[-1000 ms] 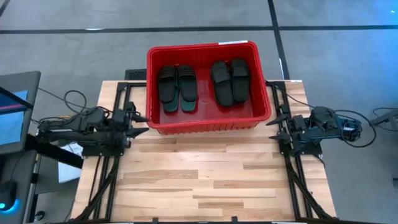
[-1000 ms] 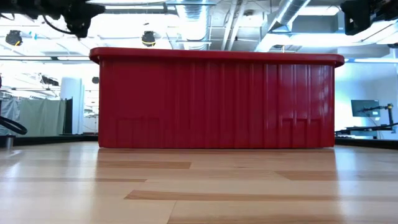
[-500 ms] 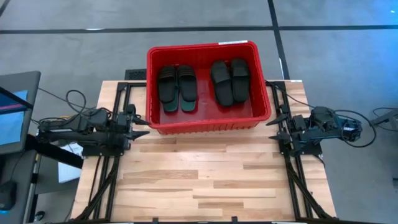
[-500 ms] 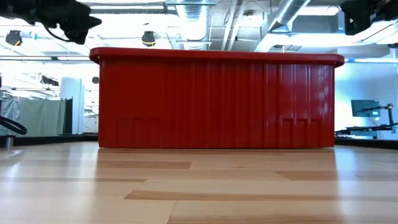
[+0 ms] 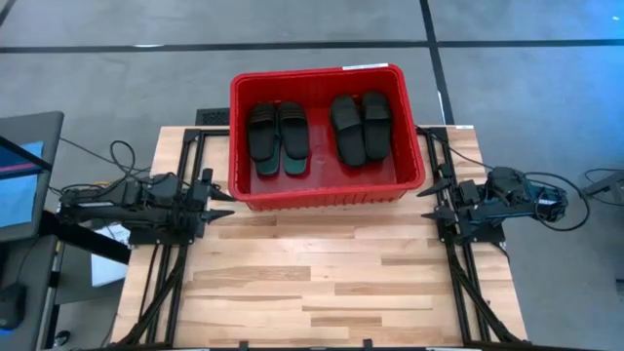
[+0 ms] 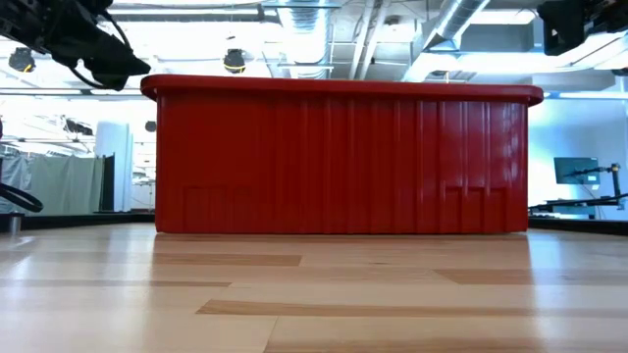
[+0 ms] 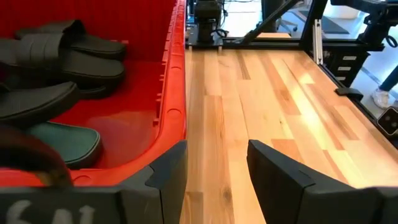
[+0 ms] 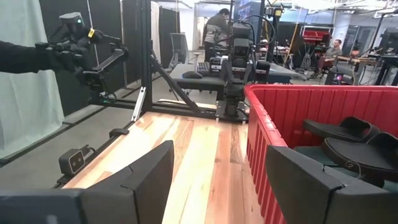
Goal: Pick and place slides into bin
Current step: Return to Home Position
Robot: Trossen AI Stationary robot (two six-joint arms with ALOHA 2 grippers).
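Note:
The red bin (image 5: 327,193) stands at the table's far middle. Several slides lie flat in it, stacked in two groups: black ones (image 5: 278,139) over two green ones (image 7: 62,142), and black ones (image 5: 361,127) to the right. My left gripper (image 5: 222,205) hovers open, tipped slightly down, by the bin's near left corner (image 7: 177,134), with nothing between its fingers (image 7: 214,171). My right gripper (image 5: 429,200) waits open and level by the bin's near right corner, also empty (image 8: 219,171).
Bare wooden tabletop (image 5: 331,283) stretches from the bin to the near edge. Black arm frames (image 5: 180,263) (image 5: 468,273) run along both sides. A screen (image 5: 19,175) stands off the left edge. People (image 8: 217,25) are in the room beyond.
My left gripper has tipped downward and sunk a little beside the bin's near left corner, its fingers staying apart. The slides and the bin have kept still.

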